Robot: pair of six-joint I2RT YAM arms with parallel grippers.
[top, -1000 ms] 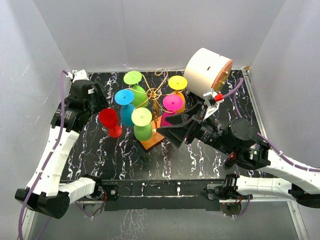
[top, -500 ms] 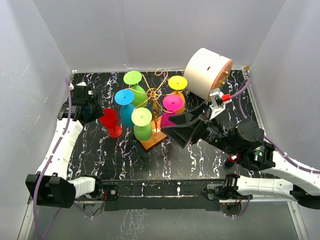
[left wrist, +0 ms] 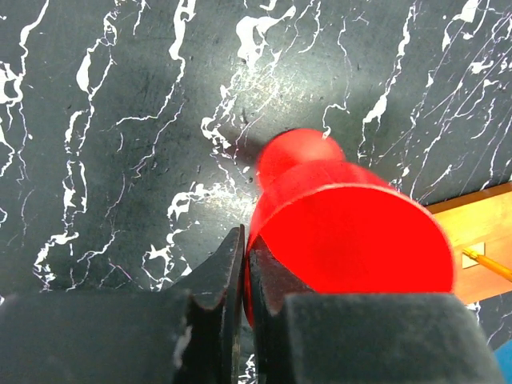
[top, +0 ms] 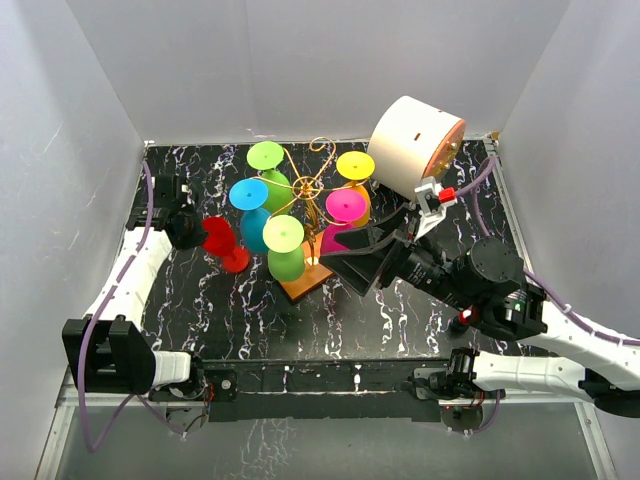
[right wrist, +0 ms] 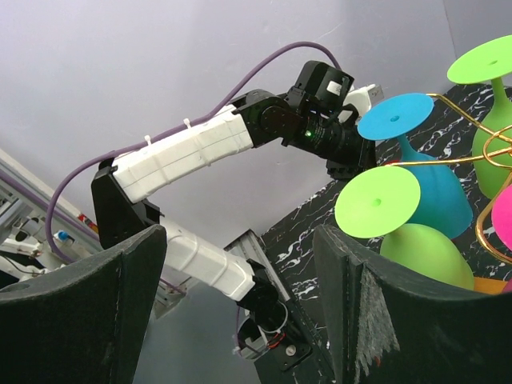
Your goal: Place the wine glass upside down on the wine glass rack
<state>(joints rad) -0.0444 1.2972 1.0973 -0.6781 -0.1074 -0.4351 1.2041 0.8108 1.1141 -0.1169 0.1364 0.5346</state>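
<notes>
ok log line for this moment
left jaws: shut on red wine glass rim | right jaws: open, empty, near wine glass rack | glass: upright on table, not yet hung

big white cylinder point(top: 410, 140) tipped on its side, back right of the black white-veined table point(top: 250, 310), plain white walls point(top: 300, 60)

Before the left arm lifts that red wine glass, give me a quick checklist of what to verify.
1. Left gripper fingers closed on the opaque red wine glass rim: ok.
2. Glass inverted: not ok, it stands upright on the black marbled table.
3. Free arm on the gold wire wine glass rack: cannot tell; five coloured glasses hang there.
4. Right gripper open, empty: ok.
5. Right gripper clear of the rack: not ok, it hovers close beside it.
</notes>
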